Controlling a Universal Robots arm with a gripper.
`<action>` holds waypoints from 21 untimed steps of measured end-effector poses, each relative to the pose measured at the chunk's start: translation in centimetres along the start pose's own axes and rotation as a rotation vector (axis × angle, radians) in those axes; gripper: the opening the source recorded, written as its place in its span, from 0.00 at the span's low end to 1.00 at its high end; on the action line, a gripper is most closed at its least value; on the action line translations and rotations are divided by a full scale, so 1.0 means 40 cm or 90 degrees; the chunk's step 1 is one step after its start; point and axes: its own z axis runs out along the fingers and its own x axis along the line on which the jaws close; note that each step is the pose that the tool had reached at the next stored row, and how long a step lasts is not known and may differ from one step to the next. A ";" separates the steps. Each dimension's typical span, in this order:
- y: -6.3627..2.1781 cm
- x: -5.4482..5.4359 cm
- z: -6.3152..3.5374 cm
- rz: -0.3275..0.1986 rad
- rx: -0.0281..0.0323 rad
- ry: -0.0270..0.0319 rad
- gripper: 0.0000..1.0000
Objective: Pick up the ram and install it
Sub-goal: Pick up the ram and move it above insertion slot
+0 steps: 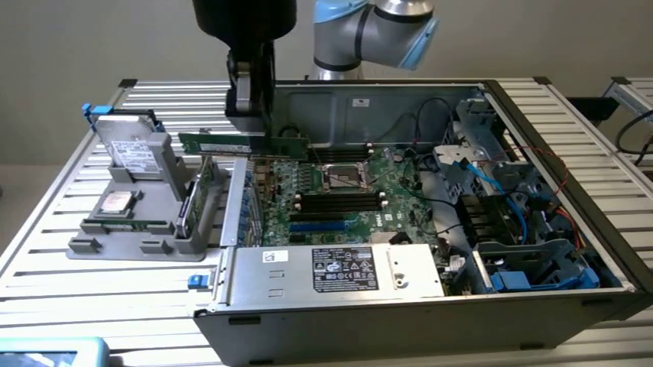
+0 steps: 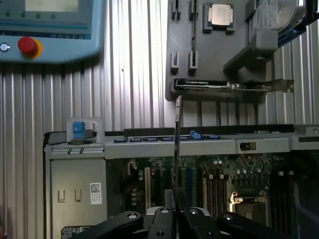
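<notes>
The ram (image 1: pixel 243 144), a thin green stick, hangs level in the air over the open computer case's wall on the exterior view's left. My gripper (image 1: pixel 259 134) is shut on its upper edge, coming down from above. In the wrist view the ram (image 2: pixel 177 144) appears edge-on as a thin line running out from my gripper (image 2: pixel 177 215), whose fingers (image 2: pixel 192 219) press on both its faces. The black memory slots (image 1: pixel 342 203) lie on the motherboard beside the CPU socket (image 1: pixel 344 177), lower than the ram and toward the exterior view's right.
A grey fixture tray (image 1: pixel 102 246) stands outside the case on the exterior view's left, holding a CPU (image 1: pixel 115 202), a hard drive (image 1: pixel 133 151) and an upright green expansion card (image 1: pixel 200 195). The power supply (image 1: pixel 337 269) sits at the case front. A teach pendant (image 2: pixel 47 30) lies nearby.
</notes>
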 end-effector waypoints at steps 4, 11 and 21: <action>-0.045 -0.002 -0.001 -0.001 0.0000 0.0000 0.13; -0.125 -0.006 0.000 -0.001 0.0000 0.0000 0.13; -0.230 -0.017 0.006 -0.003 0.0011 -0.0001 0.13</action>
